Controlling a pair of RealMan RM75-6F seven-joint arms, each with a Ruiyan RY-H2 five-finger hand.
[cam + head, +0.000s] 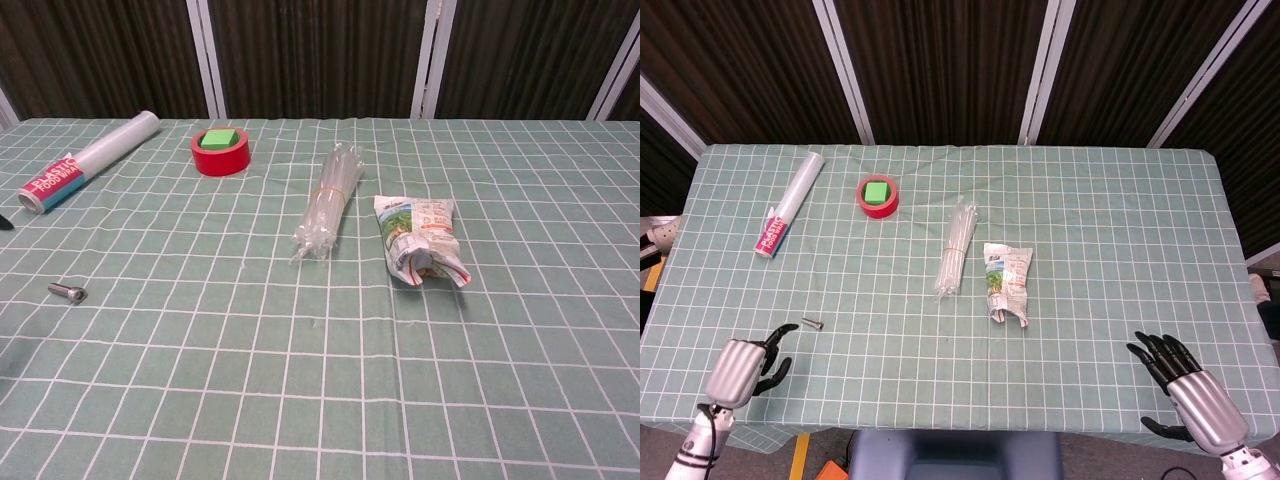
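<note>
My left hand [743,367] hovers over the table's near left corner and holds nothing. Its dark fingers [778,332] reach toward a small metal screw [812,323] [67,292], which lies a short gap ahead of them. At the near right corner my right hand [1188,390] is empty, with its fingers spread. Neither hand's body shows in the chest view; only a dark tip sits at that view's left edge. The closest thing to the right hand is a crumpled snack packet [1006,283] [422,240], and it lies well away.
A green checked cloth [1120,240] covers the table. A bundle of clear straws [956,250] [330,200] lies beside the packet. Further back are a red tape roll with a green block in it [878,195] [220,150] and a plastic wrap roll [788,205] [88,160].
</note>
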